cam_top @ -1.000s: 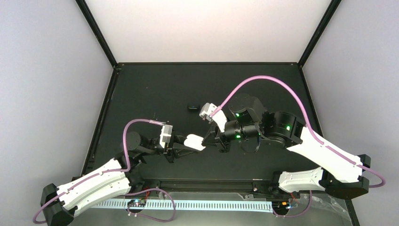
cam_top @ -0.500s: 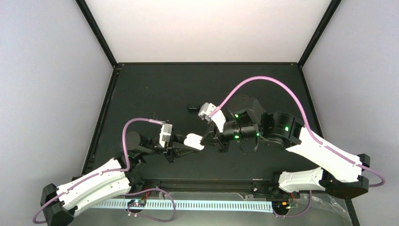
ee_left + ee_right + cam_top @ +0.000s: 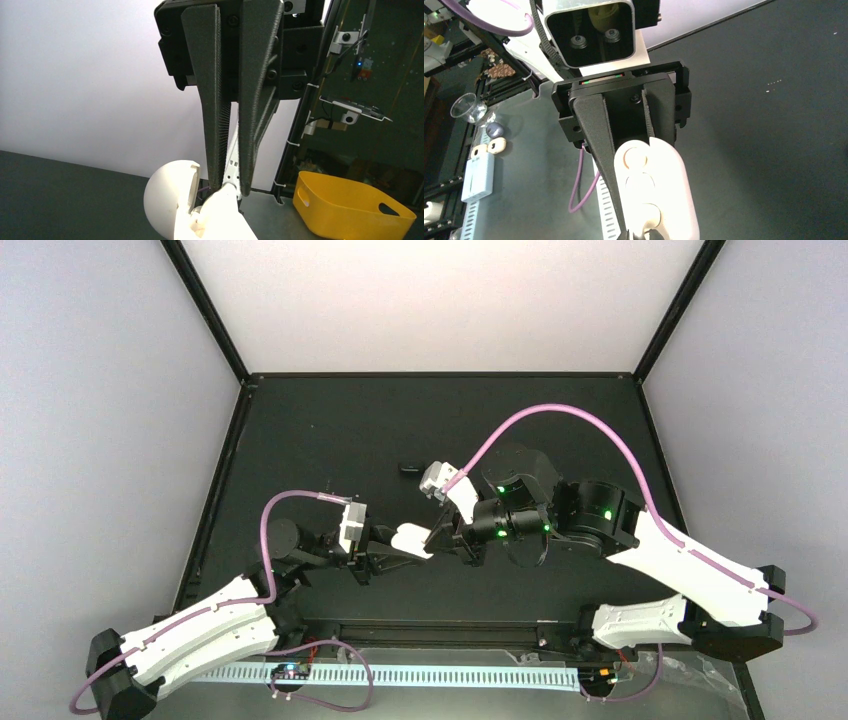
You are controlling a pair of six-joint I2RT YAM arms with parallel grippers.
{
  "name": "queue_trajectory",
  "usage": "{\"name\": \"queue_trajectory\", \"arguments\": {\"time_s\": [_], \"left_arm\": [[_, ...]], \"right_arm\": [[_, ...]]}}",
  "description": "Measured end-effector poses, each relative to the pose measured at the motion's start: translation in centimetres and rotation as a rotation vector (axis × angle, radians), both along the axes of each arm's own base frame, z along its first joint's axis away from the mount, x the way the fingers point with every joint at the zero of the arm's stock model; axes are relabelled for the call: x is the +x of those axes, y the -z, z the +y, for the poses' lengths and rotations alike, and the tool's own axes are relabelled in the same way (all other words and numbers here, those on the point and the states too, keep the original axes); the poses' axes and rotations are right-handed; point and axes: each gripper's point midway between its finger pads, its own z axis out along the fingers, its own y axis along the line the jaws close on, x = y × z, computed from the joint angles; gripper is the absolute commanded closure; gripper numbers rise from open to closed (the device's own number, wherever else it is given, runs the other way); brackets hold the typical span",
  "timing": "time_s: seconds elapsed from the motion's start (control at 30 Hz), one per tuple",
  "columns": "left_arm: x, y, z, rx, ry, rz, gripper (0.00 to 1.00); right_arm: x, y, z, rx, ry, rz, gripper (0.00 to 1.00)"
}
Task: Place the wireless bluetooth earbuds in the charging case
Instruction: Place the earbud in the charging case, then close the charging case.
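My left gripper (image 3: 392, 543) is shut on the white charging case (image 3: 411, 540), holding it above the black table near the middle. In the left wrist view both fingers pinch the case's body (image 3: 225, 210), and its round lid (image 3: 167, 200) stands open. The right wrist view shows the case's inner face (image 3: 656, 195) with its round wells, washed out by glare. My right gripper (image 3: 641, 234) has its tips right at the near well, a small gap apart, with something pale between them. Whether that is an earbud I cannot make out.
A small black object (image 3: 408, 469) lies on the table behind the grippers. A yellow bin (image 3: 350, 202) stands beyond the table edge. A clear cup (image 3: 465, 106), a dark ball (image 3: 495, 130) and a light blue box (image 3: 478, 176) sit off the table.
The right arm has edged left, bringing its tips closer onto the case. The left arm and the case have stayed in place.
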Motion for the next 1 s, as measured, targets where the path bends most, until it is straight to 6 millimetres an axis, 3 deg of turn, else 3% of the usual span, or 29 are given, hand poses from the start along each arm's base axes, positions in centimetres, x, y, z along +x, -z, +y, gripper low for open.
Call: {"name": "queue_trajectory", "arguments": {"time_s": [0.23,0.5,0.83,1.0], "left_arm": [[0.2,0.0,-0.1,0.001,-0.008,0.004,0.98],[0.4,0.0,-0.1,-0.001,-0.018,0.007,0.98],[0.5,0.2,-0.2,0.005,-0.019,0.014,0.98],[0.5,0.3,-0.2,0.006,-0.017,0.020,0.98]], "right_arm": [[0.0,0.1,0.0,-0.003,0.000,0.002,0.86],[-0.1,-0.1,-0.2,0.002,0.005,0.001,0.68],[0.3,-2.3,-1.7,0.056,0.054,-0.047,0.63],[2.0,-3.6,-3.1,0.096,0.174,-0.100,0.57]]}}
